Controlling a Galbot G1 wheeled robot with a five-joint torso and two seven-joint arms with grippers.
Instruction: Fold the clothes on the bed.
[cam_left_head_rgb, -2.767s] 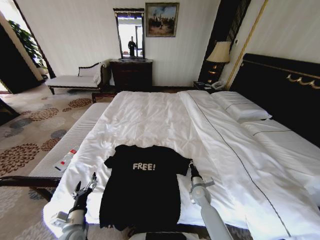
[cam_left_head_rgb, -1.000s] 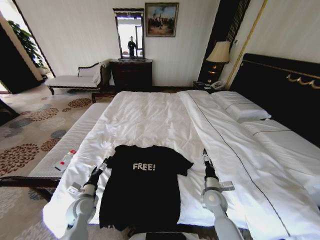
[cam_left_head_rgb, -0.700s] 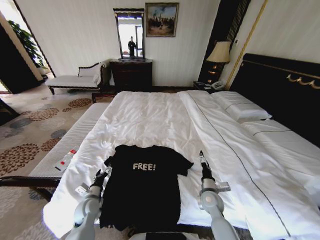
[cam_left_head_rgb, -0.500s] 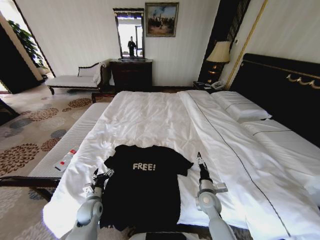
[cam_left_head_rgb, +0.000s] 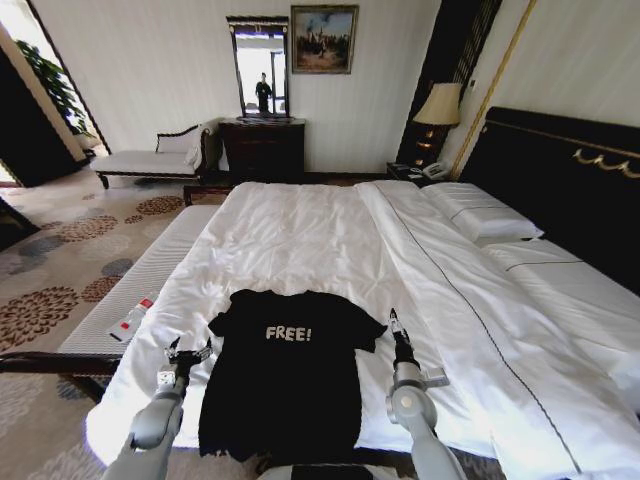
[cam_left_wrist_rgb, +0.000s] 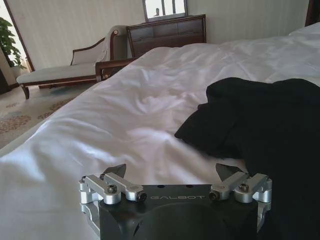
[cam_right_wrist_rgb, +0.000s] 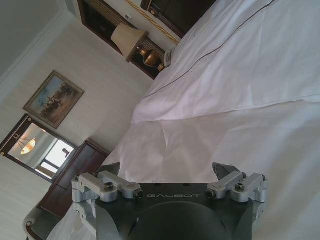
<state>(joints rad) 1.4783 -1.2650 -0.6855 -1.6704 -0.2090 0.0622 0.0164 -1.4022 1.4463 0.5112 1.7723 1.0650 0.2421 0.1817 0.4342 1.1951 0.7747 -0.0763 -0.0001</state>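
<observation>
Black T-shirt (cam_left_head_rgb: 285, 375) with white "FREE!" lettering lies on the bed's (cam_left_head_rgb: 300, 240) white duvet; the headboard (cam_left_head_rgb: 560, 190) is dark, and the carpet (cam_left_head_rgb: 60, 260) beige with brown floral medallions.

The bed (cam_left_head_rgb: 300, 240), under a white duvet (cam_left_head_rgb: 330, 250), carries a black T-shirt (cam_left_head_rgb: 285, 375) lying flat between the left claw (cam_left_head_rgb: 187, 352) and right claw (cam_left_head_rgb: 393, 322), with pillows (cam_left_head_rgb: 480, 213) far beyond the right claw.

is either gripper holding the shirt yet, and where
No. Both are open and empty: left gripper by the T-shirt's left sleeve, right gripper over the duvet.
</observation>
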